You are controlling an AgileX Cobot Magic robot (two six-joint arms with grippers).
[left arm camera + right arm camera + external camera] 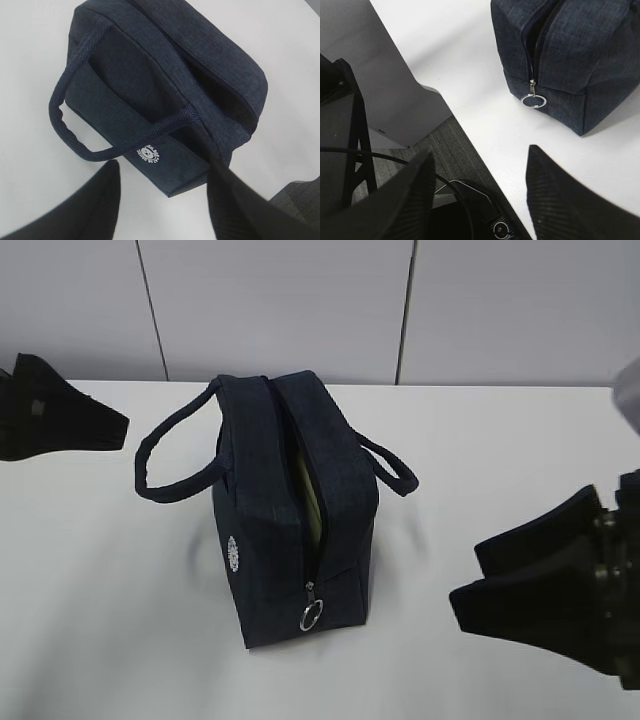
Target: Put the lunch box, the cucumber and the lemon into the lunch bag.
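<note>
The dark navy lunch bag (290,510) stands in the middle of the white table, its top zipper open. A pale green edge, apparently the lunch box (312,502), shows inside the gap. The metal ring pull (311,615) hangs at the near end. The cucumber and lemon are not visible. My left gripper (105,428) is open and empty, far left of the bag; in the left wrist view (162,170) it is near the bag's logo side (150,115). My right gripper (468,575) is open and empty, right of the bag, over the table's front edge (480,155).
Two loop handles (170,455) droop to either side of the bag. The white table (100,620) ends at a front edge (470,130) in the right wrist view, with grey floor, a dark stand and cables (395,160) below it.
</note>
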